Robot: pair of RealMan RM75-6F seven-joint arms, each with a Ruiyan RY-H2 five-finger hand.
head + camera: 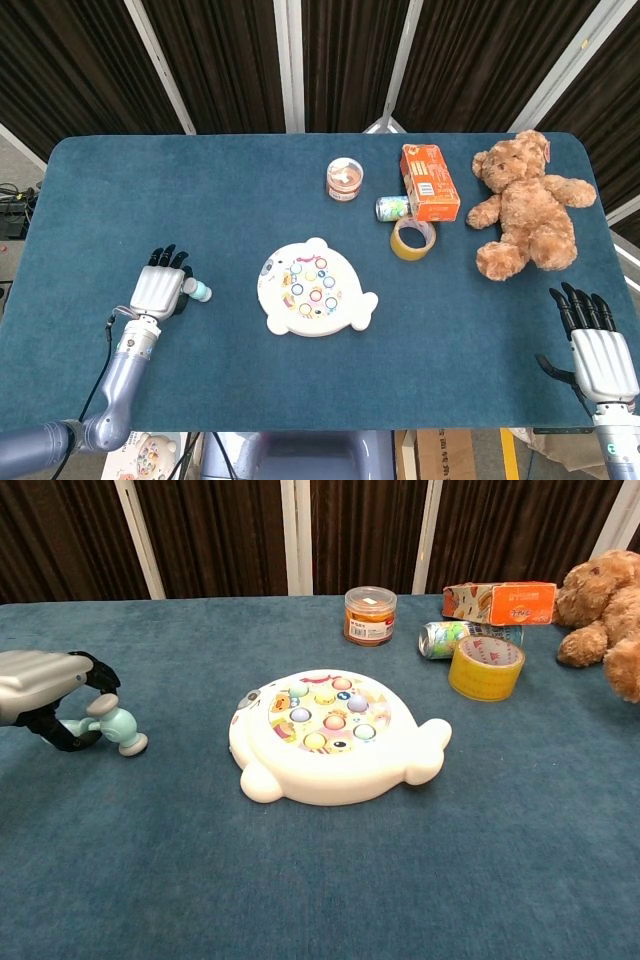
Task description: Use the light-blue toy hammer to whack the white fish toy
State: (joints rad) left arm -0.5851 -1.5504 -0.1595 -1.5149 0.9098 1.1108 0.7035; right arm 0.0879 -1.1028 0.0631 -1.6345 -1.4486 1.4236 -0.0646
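The light-blue toy hammer [115, 726] lies on the blue table near its left side, head pointing toward the white fish toy [330, 736]. My left hand [45, 685] is over the handle, with its dark fingers curled around it; only the hammer head [198, 291] shows past the left hand [158, 291] in the head view. The white fish toy [313, 288] sits mid-table, to the right of the hammer. My right hand [600, 348] is held above the front right corner, fingers spread, holding nothing.
Along the back stand a clear jar [344, 179], an orange box [429, 182], a lying can [391, 208] and a yellow tape roll [412, 238]. A brown teddy bear [525, 205] sits at the back right.
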